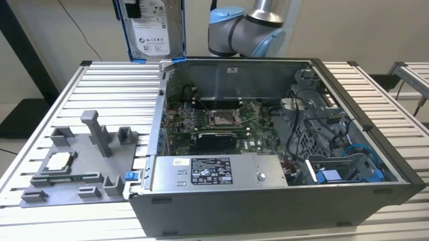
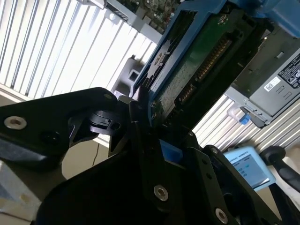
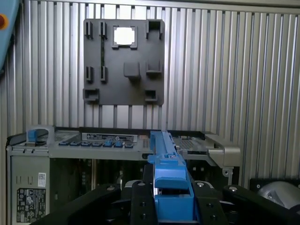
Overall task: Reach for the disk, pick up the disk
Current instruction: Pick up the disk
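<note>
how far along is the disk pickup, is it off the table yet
Done: the reach and the grasp. In the first wrist view the gripper is shut on the disk by its blue frame. In hand: in the exterior view the disk hangs upright in the air, off the slatted table, beyond the open computer case. Nothing of the pick-up looks left.

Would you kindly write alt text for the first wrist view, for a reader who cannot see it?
The gripper is clamped on the disk, seen edge-on in its blue frame. Beyond are the open computer case and, on the slatted table, a grey fixture plate holding a small silver chip.
</note>
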Action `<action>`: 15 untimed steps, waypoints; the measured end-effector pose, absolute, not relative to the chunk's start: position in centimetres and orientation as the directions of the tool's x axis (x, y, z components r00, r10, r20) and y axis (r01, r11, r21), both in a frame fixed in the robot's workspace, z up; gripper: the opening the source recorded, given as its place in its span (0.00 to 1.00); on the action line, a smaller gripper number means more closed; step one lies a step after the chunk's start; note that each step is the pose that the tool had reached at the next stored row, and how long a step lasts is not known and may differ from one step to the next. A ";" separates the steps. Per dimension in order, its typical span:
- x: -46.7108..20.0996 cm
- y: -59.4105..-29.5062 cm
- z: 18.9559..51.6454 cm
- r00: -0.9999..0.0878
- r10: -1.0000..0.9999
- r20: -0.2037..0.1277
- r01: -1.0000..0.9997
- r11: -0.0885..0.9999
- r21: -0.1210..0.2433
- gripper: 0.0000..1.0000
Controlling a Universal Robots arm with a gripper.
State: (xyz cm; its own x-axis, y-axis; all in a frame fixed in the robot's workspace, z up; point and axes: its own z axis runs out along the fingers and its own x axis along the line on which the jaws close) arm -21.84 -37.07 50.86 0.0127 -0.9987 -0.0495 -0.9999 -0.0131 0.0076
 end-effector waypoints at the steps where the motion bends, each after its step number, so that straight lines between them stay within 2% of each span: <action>1: -21.5 -37.1 50.9 0.013 -0.999 -0.050 -1.000 -0.013 0.008 0.00; 15: -17.1 -37.1 50.9 0.013 -0.999 -0.052 -1.000 -0.013 0.007 0.00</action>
State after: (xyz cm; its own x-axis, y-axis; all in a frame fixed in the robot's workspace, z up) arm -17.08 -37.07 50.85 0.0126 -0.9986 -0.0517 -0.9999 -0.0130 0.0075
